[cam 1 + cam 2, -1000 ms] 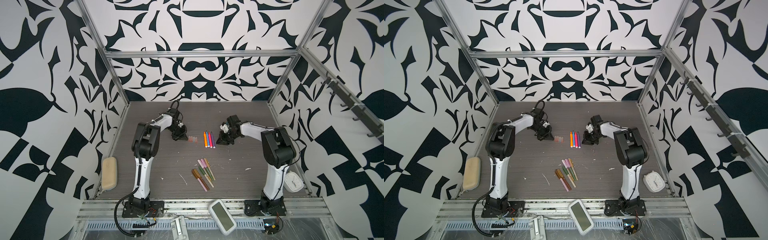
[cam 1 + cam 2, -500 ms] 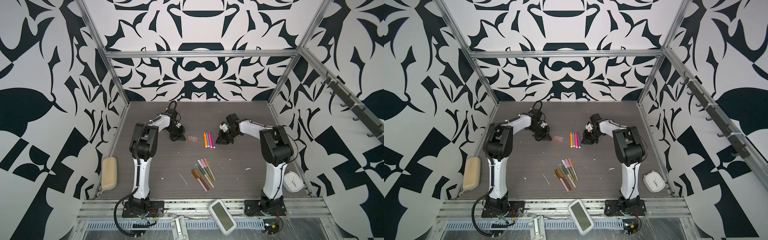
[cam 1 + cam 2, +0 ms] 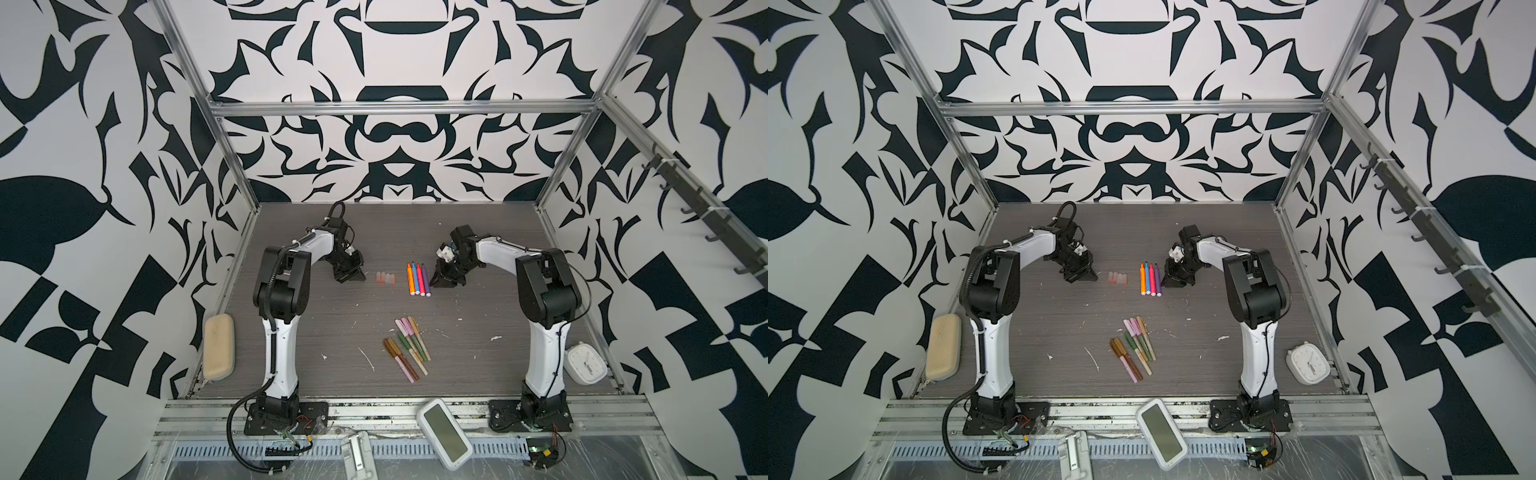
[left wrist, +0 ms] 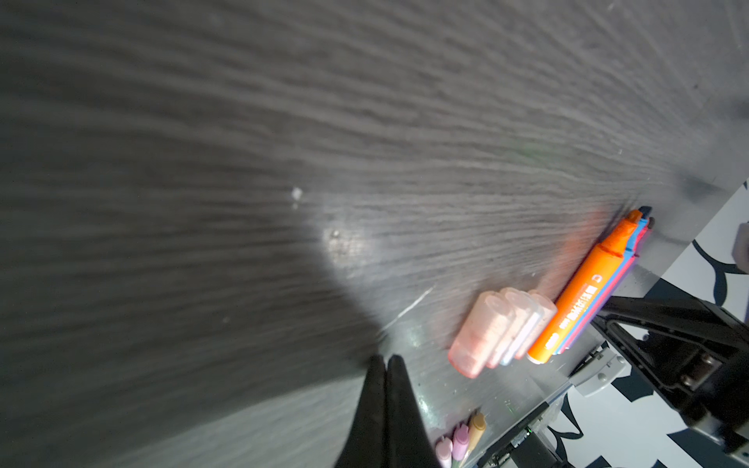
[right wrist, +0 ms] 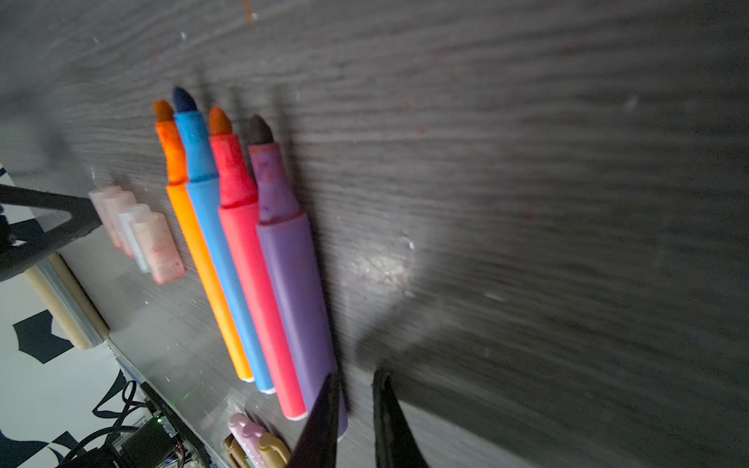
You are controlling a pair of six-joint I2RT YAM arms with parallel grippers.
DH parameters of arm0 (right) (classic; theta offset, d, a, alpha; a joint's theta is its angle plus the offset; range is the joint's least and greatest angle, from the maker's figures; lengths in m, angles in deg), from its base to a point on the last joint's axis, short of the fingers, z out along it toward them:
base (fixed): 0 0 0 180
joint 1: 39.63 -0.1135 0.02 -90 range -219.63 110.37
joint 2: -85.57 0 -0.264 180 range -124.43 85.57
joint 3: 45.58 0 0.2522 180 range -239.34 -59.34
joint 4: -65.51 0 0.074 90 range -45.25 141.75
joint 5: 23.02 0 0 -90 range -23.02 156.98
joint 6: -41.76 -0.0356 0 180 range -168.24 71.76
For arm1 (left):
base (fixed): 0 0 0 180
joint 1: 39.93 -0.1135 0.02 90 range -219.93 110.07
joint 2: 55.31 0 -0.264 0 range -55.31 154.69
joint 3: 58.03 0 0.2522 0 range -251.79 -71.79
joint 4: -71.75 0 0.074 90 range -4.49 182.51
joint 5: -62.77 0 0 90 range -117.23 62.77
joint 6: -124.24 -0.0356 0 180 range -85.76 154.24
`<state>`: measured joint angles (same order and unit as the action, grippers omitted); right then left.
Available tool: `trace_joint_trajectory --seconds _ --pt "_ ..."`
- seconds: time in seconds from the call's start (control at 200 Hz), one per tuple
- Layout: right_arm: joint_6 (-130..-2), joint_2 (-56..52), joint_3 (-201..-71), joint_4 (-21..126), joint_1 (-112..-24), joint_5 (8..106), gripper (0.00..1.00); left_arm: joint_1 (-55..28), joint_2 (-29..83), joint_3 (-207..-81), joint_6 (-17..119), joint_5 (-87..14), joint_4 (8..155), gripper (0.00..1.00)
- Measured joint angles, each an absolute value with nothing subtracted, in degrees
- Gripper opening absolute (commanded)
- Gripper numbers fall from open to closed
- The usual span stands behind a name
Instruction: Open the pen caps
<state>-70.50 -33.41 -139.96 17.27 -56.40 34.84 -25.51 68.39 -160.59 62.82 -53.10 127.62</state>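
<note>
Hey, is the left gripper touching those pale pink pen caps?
Apart. The left wrist view shows bare table between the shut left gripper and the nearest pale pink cap.

**Two arms reach in, claws lowered**

Both arms (image 3: 286, 286) stretch forward, elbows raised behind their claws. The left gripper (image 3: 354, 277) points down with its jaws pressed together. The right gripper (image 3: 441, 283), facing it and well apart from it, also points down, with its jaws a narrow gap apart.

On my grey table (image 3: 316, 324): pale caps (image 3: 384, 278) by my left claw (image 3: 354, 277), bare pens (image 3: 417, 279) by my right claw (image 3: 441, 283), capped pens (image 3: 407, 345) behind both.
</note>
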Motion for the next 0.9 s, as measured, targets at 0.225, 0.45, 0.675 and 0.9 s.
trace_joint_trajectory --seconds 0.225,0.45,0.675,0.9 --pt "-70.1 -34.1 -140.7 16.9 -56.6 34.6 0.14 -25.5 68.1 -160.1 63.0 -53.1 127.1 0.04" --pt "-70.0 -34.3 -140.9 16.9 -56.8 34.2 0.14 -25.5 67.7 -159.3 63.1 -53.1 126.4 0.04" --pt "-69.8 -34.4 -141.0 17.0 -57.0 34.1 0.14 -25.5 67.5 -158.9 63.3 -53.1 126.0 0.04" --pt "-69.9 -34.5 -141.1 17.1 -57.1 34.2 0.16 -25.5 67.3 -158.6 63.4 -53.1 125.7 0.03"
